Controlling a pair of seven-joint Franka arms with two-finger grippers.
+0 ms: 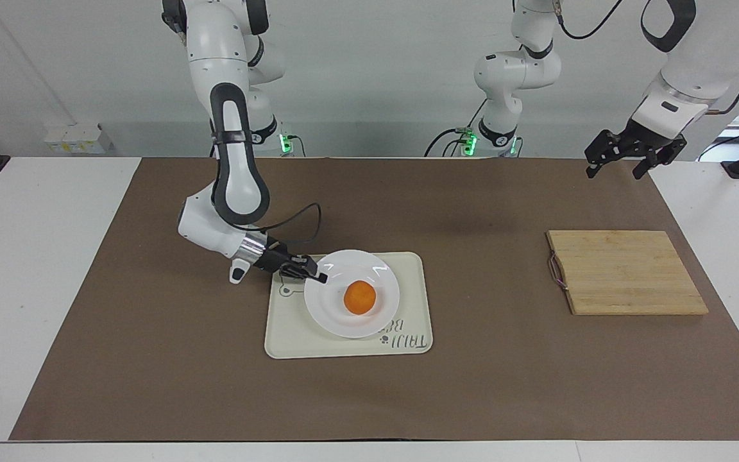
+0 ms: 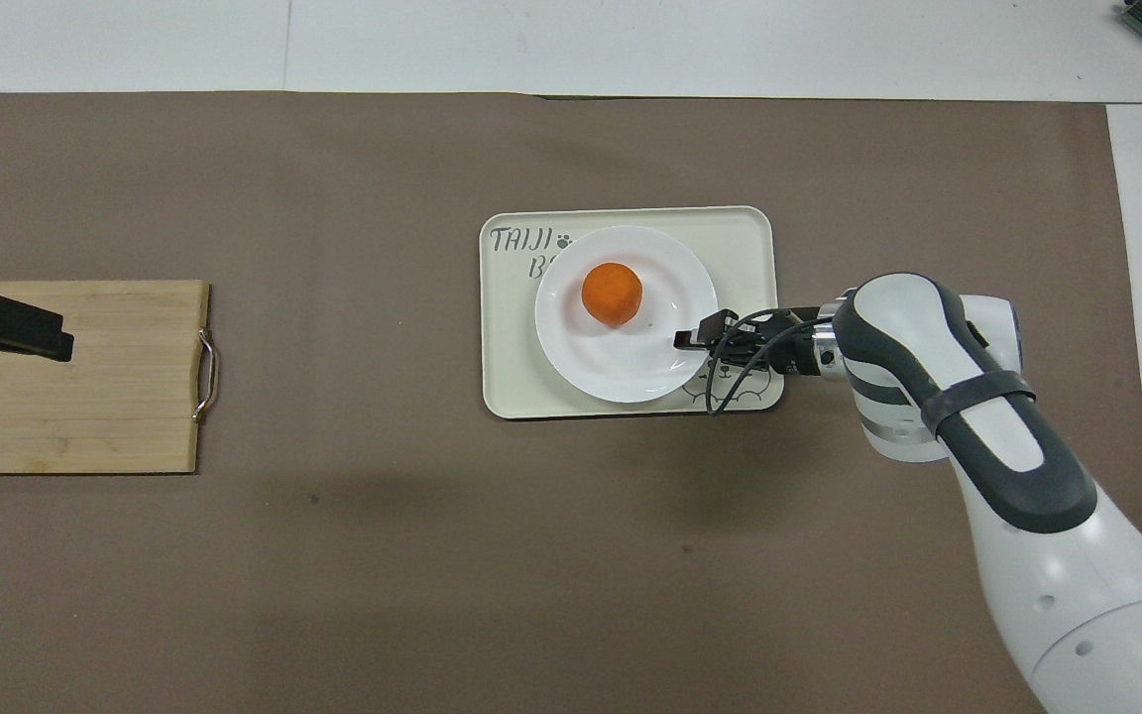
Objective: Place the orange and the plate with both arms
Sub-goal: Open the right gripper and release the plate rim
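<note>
Orange [image 1: 360, 298] on plate [image 1: 331, 317], right gripper [image 1: 319, 277] at plate's rim

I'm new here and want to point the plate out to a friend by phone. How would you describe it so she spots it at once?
Start at the cream tray with a bear drawing, in the middle of the brown mat. The plate lies on that tray, with an orange on it. It is the only round, glossy white thing there; the wooden board toward the left arm's end is square and bare.
</note>
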